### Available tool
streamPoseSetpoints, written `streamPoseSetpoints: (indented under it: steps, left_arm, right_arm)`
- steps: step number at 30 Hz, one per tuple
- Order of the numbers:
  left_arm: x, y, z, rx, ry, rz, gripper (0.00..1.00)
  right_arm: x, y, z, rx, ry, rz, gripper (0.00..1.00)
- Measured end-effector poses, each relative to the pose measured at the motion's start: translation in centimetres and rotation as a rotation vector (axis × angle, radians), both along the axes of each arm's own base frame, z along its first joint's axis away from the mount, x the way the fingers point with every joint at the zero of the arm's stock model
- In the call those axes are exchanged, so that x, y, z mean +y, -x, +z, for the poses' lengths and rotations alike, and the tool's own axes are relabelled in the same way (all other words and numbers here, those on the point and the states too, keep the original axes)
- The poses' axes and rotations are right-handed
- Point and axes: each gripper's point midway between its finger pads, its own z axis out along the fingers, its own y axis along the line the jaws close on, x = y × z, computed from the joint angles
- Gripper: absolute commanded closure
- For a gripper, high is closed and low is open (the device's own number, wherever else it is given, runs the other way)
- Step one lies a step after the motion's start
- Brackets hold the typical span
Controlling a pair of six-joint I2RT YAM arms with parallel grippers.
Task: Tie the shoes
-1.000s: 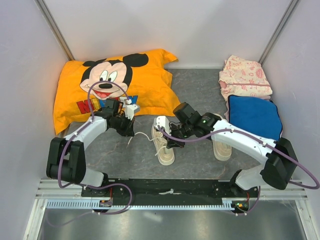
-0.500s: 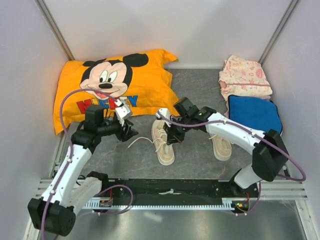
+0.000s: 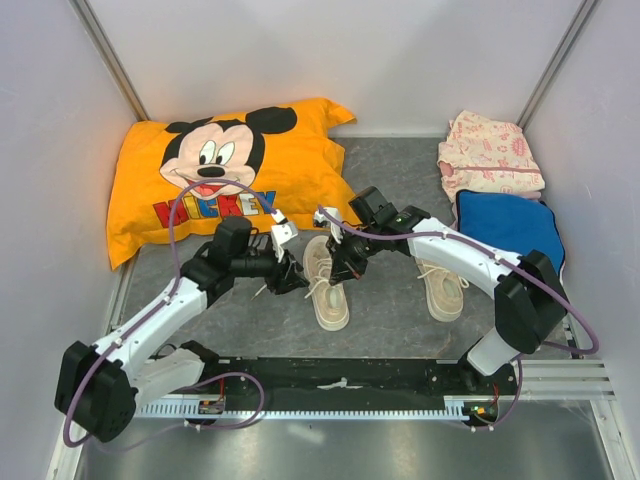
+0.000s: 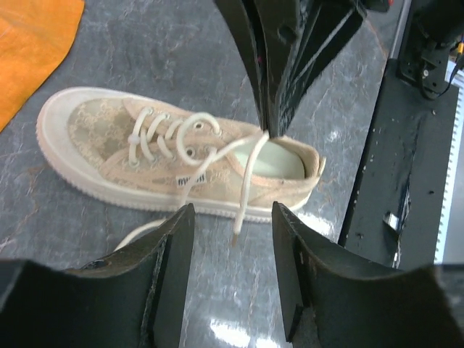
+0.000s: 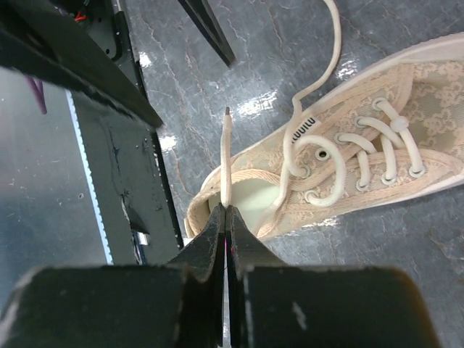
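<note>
Shoe (image 3: 328,290) unknotted, second shoe (image 3: 441,286) already tied: my right claw (image 5: 226,216) clamps lace (image 5: 226,156), left claw (image 4: 232,217) gapes alongside; one shoe's tying remains.

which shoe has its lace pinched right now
The middle shoe: the right gripper is shut on its lace. The other shoe lies further right, under the right arm, with no gripper at it.
</note>
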Motion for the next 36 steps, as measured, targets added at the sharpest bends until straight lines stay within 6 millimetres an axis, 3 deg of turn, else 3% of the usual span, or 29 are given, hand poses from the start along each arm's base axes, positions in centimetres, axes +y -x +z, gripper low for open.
streamPoseSetpoints:
  steps: [6,18,22,24,26,31,36]
  left_arm:
    - [-2.1,0.3,-0.3,0.025,0.024,-0.037,0.48]
    - [-4.3,0.1,-1.1,0.028,0.043,-0.079,0.60]
    - [-4.6,0.1,-1.5,0.045,0.042,-0.081,0.84]
    - [-4.6,0.0,-1.6,0.051,0.042,-0.078,0.90]
    - [-4.7,0.0,-1.5,0.050,0.044,-0.077,0.98]
    - [-4.7,0.0,-1.5,0.066,0.048,-0.066,0.99]
    - [-4.5,0.0,-1.8,0.100,0.037,-0.033,0.98]
  right_arm:
    - [0.1,0.3,0.1,0.020,-0.009,0.006,1.00]
    - [0.8,-0.1,0.1,0.048,-0.025,0.012,1.00]
    - [0.5,-0.5,0.3,0.052,-0.034,0.003,1.00]
    - [0.4,-0.7,0.3,0.055,-0.034,-0.003,0.99]
    - [0.1,-0.9,0.3,0.059,-0.033,-0.007,0.91]
    - [-0.3,-1.2,0.5,0.070,-0.039,-0.017,0.62]
    - [-1.7,-4.2,0.9,0.075,-0.049,-0.097,0.60]
